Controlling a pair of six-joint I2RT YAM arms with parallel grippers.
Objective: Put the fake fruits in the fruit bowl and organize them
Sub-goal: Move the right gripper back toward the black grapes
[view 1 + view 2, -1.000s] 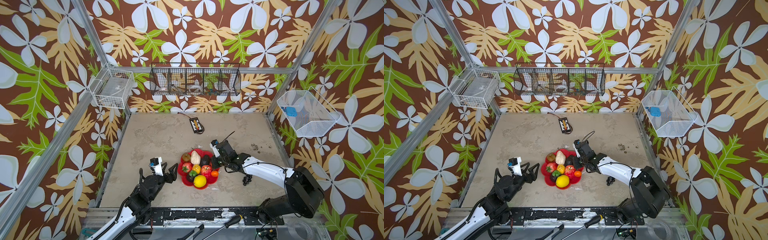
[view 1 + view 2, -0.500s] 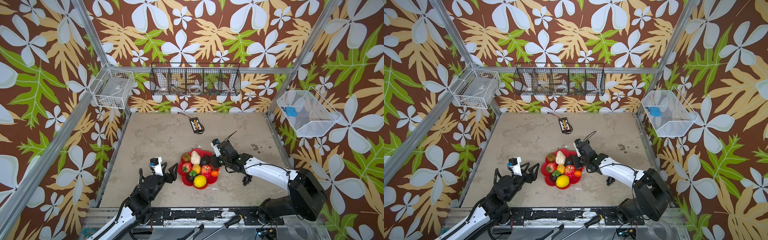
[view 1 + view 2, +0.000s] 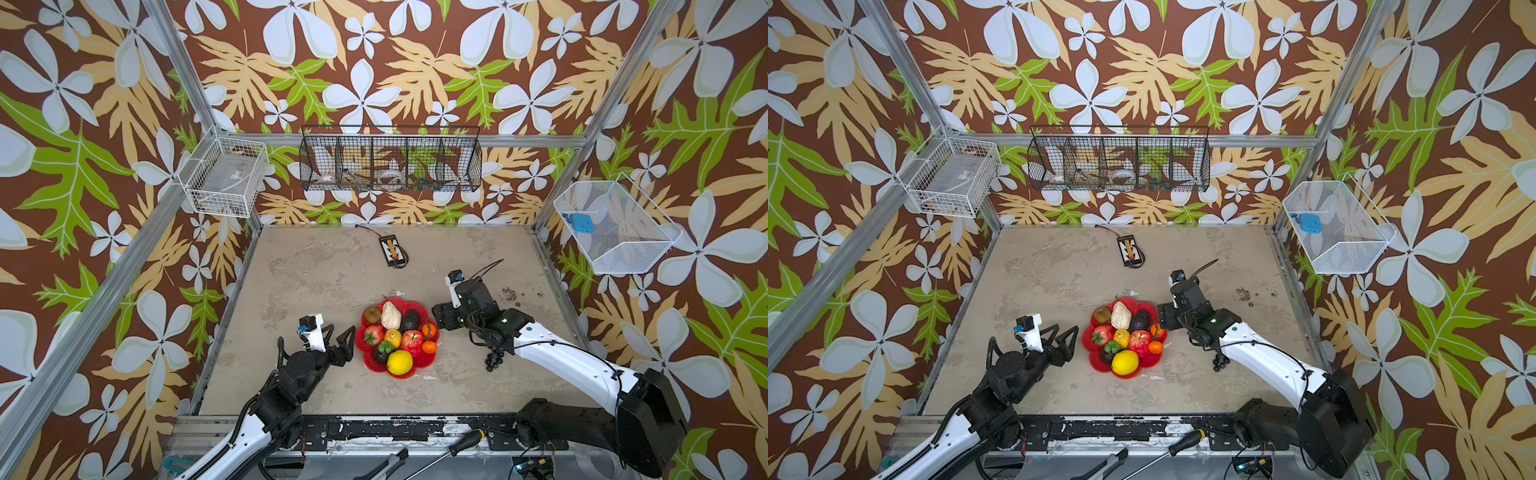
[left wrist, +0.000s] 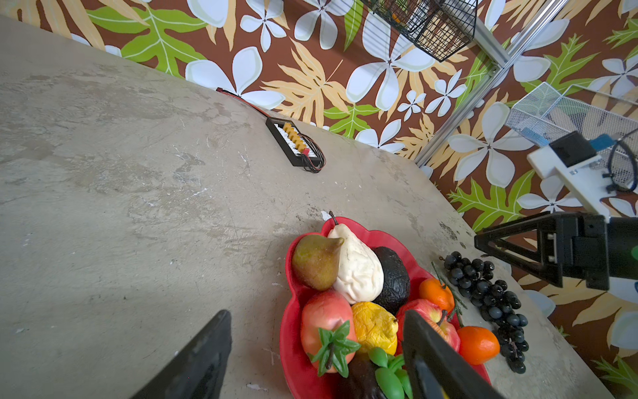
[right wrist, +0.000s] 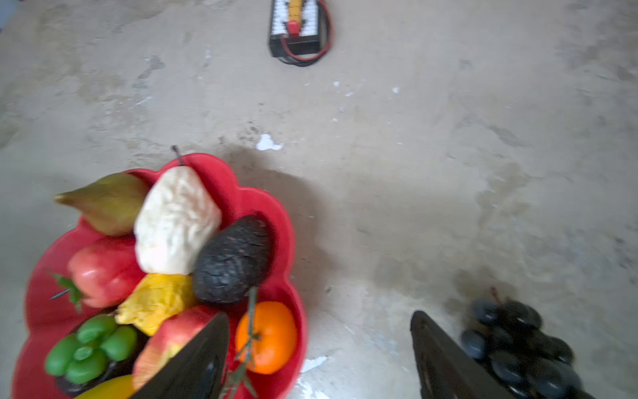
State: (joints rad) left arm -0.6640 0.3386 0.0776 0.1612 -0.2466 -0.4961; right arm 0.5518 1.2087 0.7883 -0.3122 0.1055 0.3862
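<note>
Right gripper spread wide, pinching nothing, raised beside the right rim of the fruit bowl. Just ahead of one finger, inside that rim: a small orange, with the apple and avocado beyond. Just outside the other finger, on the bare table and apart from the bowl: the grape bunch. Across the bowl, left gripper, likewise spread and empty, beside the opposite rim. Farthest off, a black device with cable. Looks like the last pick: grapes alone outside the crowded bowl. Calls next for swinging sideways over the bunch, closing gently round the cluster, then lifting it onto the little room left near the oranges.
</note>
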